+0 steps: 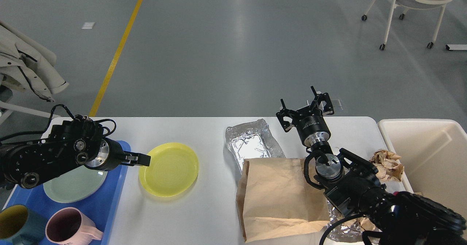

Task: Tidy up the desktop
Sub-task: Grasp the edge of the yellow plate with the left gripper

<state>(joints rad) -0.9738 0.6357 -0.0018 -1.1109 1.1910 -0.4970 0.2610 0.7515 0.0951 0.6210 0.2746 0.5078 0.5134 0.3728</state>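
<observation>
On the desktop (215, 208), white, spanning the view's lower half: left gripper (143, 159) is at the left rim of the yellow plate (169, 168), seen side-on and dark; can't tell how far apart the fingers are or whether they hold the rim. Right gripper (305, 108) raised over the far edge, fingers spread wide, nothing in them.

Step in hand, as judged: move yellow plate onto blue tray (105, 208), which lies just left of it. To do well: pinch rim only, lift enough to clear tray lip, keep plate level, set down on the green plate (74, 185) or beside it w/o knocking the mugs. R arm should stay high, away from foil.

Count:
- plates 2 (yellow on desktop, green on tray)
- mugs 2: teal w/ yellow inside (12, 225), pink (73, 228), both on tray near edge
- foil tray 1 (251, 144), partly under bag
- more crumpled foil (341, 223) under R arm, extent hidden
- brown paper bag 1 (277, 197), flat
- crumpled brown paper 1 wad (387, 163), beside cream bin (423, 128)
- bin 1, right of desktop
</observation>
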